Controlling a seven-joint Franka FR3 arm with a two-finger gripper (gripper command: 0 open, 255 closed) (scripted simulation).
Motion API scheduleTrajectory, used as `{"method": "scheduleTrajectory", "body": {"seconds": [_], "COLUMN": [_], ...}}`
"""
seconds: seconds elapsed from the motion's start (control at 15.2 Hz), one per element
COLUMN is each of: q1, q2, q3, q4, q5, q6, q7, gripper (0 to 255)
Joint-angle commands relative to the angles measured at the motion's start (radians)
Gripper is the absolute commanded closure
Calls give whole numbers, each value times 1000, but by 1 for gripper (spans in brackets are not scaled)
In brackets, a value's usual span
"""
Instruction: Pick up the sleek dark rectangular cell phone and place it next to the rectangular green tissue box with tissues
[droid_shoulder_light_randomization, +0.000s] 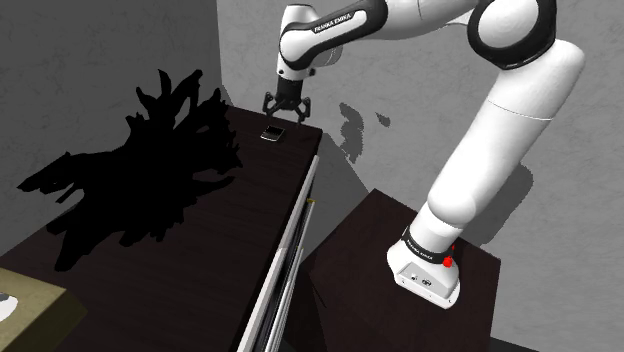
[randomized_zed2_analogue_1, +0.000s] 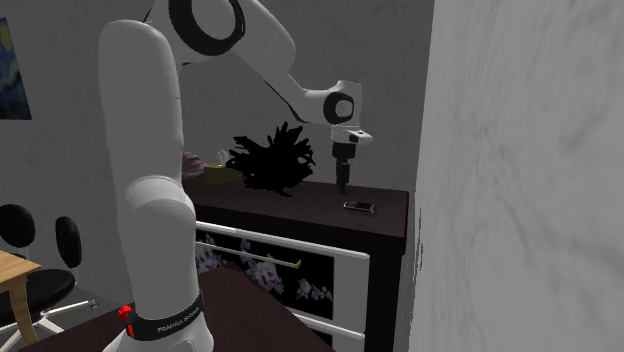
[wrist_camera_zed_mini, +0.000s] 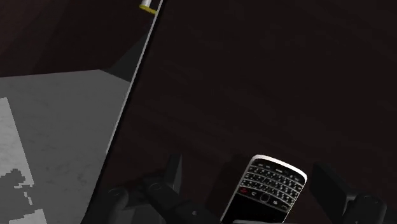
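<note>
Phone (wrist_camera_zed_mini: 267, 192): glossy black rounded rect. w/ keypad, on dark grained top (wrist_camera_zed_mini: 254, 76).

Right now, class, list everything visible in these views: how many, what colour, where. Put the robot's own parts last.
dark rectangular cell phone with keypad: one, black, flat on the dresser top below the gripper.
rectangular tissue box: one, olive-green, on the dresser, beyond the plant shape from the phone.
spiky plant shape: one, black, on the dresser between phone and box.
dresser: one, dark brown top, flowered drawer fronts.
picture: one, blue and yellow, on the wall at the second exterior view's left.
chairs: two, black, below that picture.
wooden table: one, tan, beside the chairs.
box stand: one, dark, under the arm.
arm: one, white, dark joints.
gripper: one, black, open, above the phone.
</note>
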Motion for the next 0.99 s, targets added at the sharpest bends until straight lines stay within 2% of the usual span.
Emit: {"method": "scheduleTrajectory", "body": {"seconds": [0.0,0.33,0.92], "q1": [-6,-13,-8], "q2": [76,235,287], "q3": [-9,-41,-41], "q4": [62,211,177], "q5": [-11,-27,-32], "q6": [28,67,153], "q7": [53,167,170], "gripper": [0,0,0]}}
